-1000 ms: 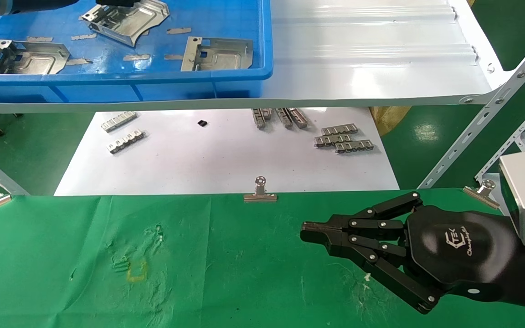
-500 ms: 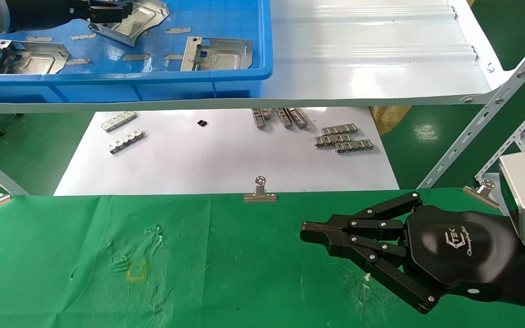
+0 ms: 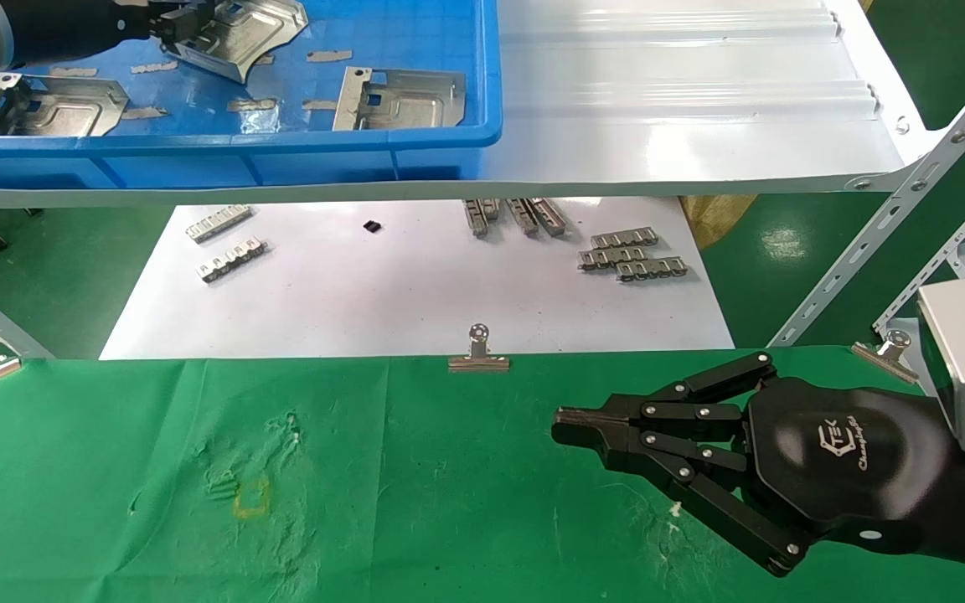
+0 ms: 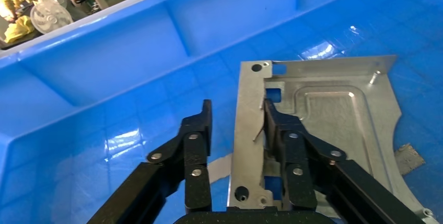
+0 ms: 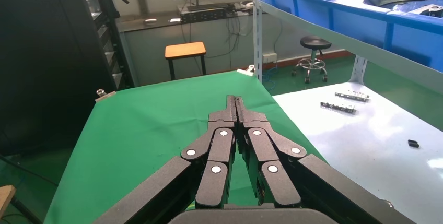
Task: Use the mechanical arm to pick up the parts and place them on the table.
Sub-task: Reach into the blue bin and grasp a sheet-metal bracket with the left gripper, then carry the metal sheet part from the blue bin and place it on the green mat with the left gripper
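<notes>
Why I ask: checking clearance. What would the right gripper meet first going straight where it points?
Nothing, apparently: the shut right gripper points across bare green cloth; it is well above it, but whether it points level is unclear, so whether it would graze the cloth can't be told.

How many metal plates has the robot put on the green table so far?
None yet: the green table has no plate on it. The left gripper is in the blue bin, its fingers straddling one plate's folded edge, not yet clamped. Two more plates wait there. The right gripper is parked shut over the table.

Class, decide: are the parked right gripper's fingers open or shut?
Shut. In the right wrist view the right gripper has its fingertips pressed together, holding nothing, above the table.
</notes>
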